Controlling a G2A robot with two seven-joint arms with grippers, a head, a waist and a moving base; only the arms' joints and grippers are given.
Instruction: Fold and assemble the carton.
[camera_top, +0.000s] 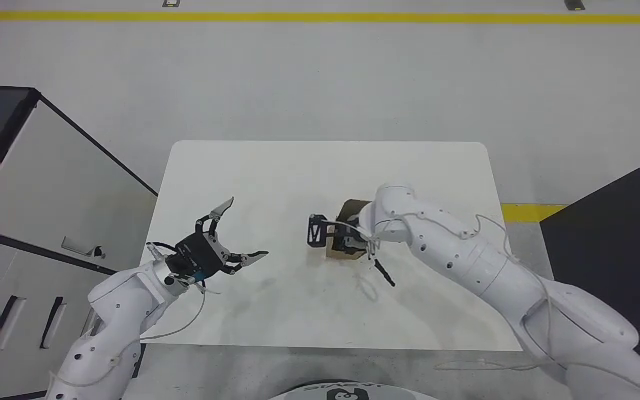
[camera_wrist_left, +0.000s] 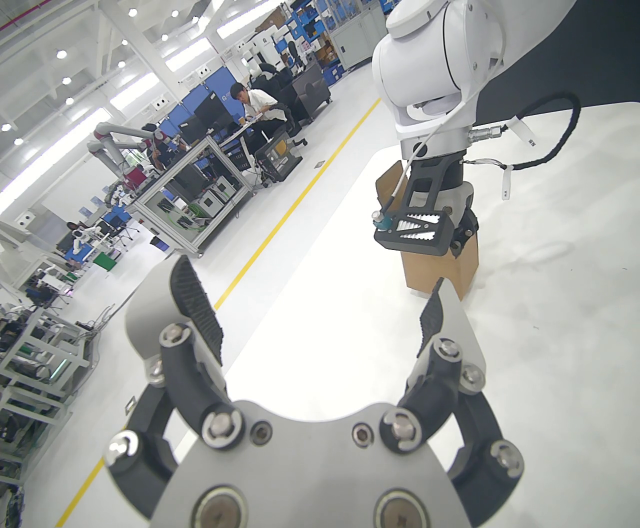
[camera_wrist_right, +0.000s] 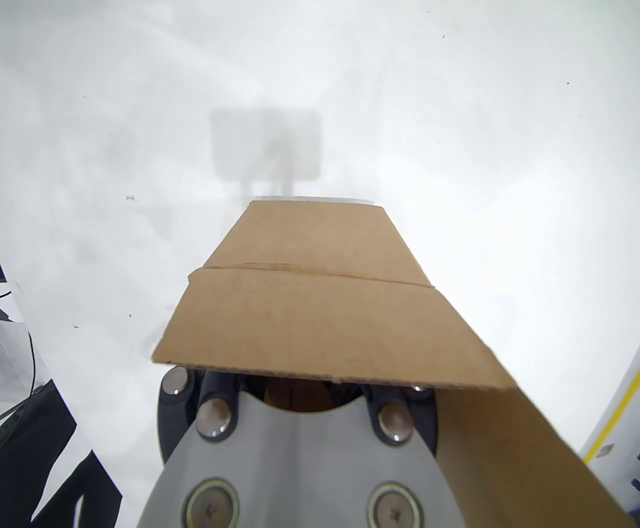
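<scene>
**Carton and its obstructions.** The brown carton (camera_wrist_left: 436, 272) stands upright near the middle of the white table (camera_top: 300, 175), with one flap raised on its far side. The right arm's wrist and black camera mount (camera_wrist_left: 417, 231) sit directly over the open top and cover most of it from above. In the right wrist view, a creased flap of cardboard lies across the front of the gripper body and hides everything ahead of it.

**Arm poses.** The right gripper (camera_top: 345, 243) points down at a slant onto the carton's top, and its arm comes in from the table's right side. It is closed, though the flap and the wrist housing block the sight of its fingertips. The left gripper (camera_top: 247, 228) is over the left part of the table, well apart from the carton and aimed towards it. Its jaws are spread wide and hold nothing, and we see bare tabletop between the ribbed pads (camera_wrist_left: 192, 300).

**Surface and room.** The tabletop is plain white with faint scuffs. Around it lies a pale grey floor with a yellow line (camera_top: 320, 16) running across. A grey cabinet (camera_top: 60, 190) stands to the left and a dark panel (camera_top: 600, 225) to the right. Beyond the table, the left wrist view shows a workshop hall with blue racks, framed workstations and rows of ceiling lights.
</scene>
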